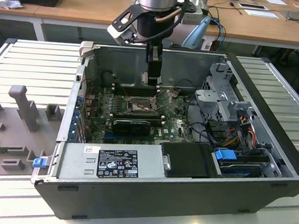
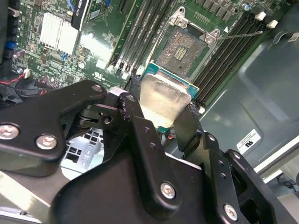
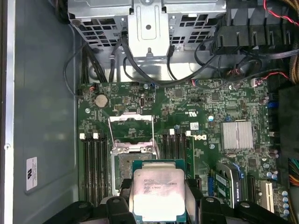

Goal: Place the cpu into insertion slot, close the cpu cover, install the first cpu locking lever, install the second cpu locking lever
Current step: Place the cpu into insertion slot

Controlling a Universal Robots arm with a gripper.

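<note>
The hand point(image 1: 153, 77) is clamped on the cpu point(image 3: 158, 191); the chip hangs above the insertion slot point(image 2: 181, 49), not seated. The cpu cover point(image 3: 131, 119) stands open.

**Arm reaches into open computer case**

An open computer case point(image 1: 159, 197) lies on the ribbed grey surface point(image 1: 35, 63). The arm's pincer point(image 1: 152, 83) hangs inside it, clamped on a small silvery chip point(image 1: 146, 79), above the square socket point(image 1: 141, 106) on the green board point(image 1: 173, 125). Grey fixtures point(image 1: 24, 106) stand near the surface's edge at the exterior view's left.
</note>
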